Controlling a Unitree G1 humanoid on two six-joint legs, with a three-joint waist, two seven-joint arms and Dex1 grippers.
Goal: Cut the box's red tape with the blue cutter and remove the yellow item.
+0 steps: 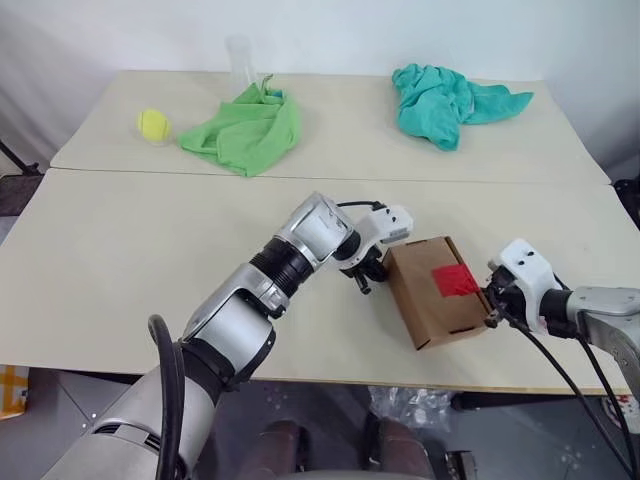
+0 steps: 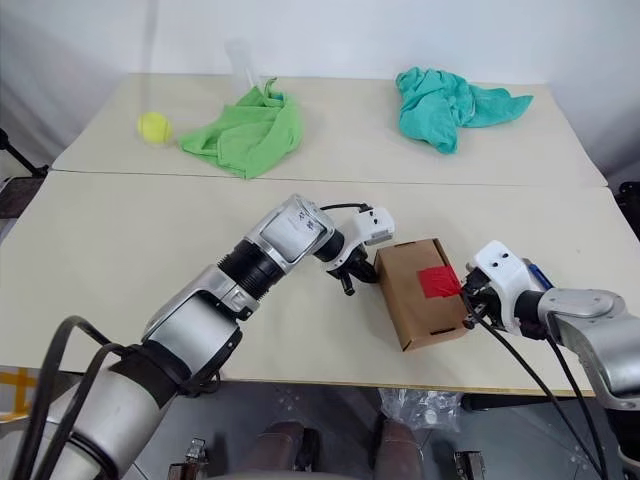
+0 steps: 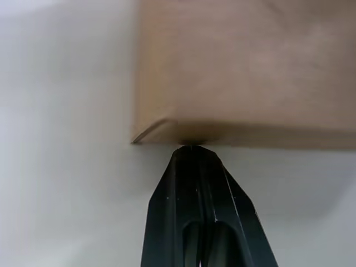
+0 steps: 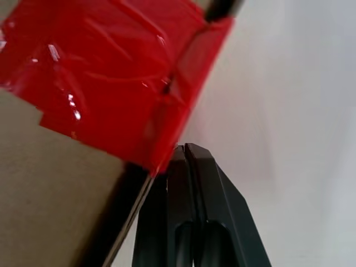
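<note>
Two closed sets of jaws, left gripper [image 3: 191, 149] and right gripper [image 4: 183, 149], flanking the box [image 1: 433, 290].

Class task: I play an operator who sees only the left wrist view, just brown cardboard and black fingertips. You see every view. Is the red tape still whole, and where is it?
Observer: The red tape looks uncut; it sits on the box top and wraps over the edge nearest the right claw.
Operator: Is that claw open?
Observer: No, its fingers are shut, tips right at the tape's folded edge.
Operator: What about my own claw?
Observer: The left claw is shut too, its tip at the box's opposite side.
Operator: Anything else on the table?
Observer: At the far side lie a tennis ball, a green cloth and a teal cloth.
</note>
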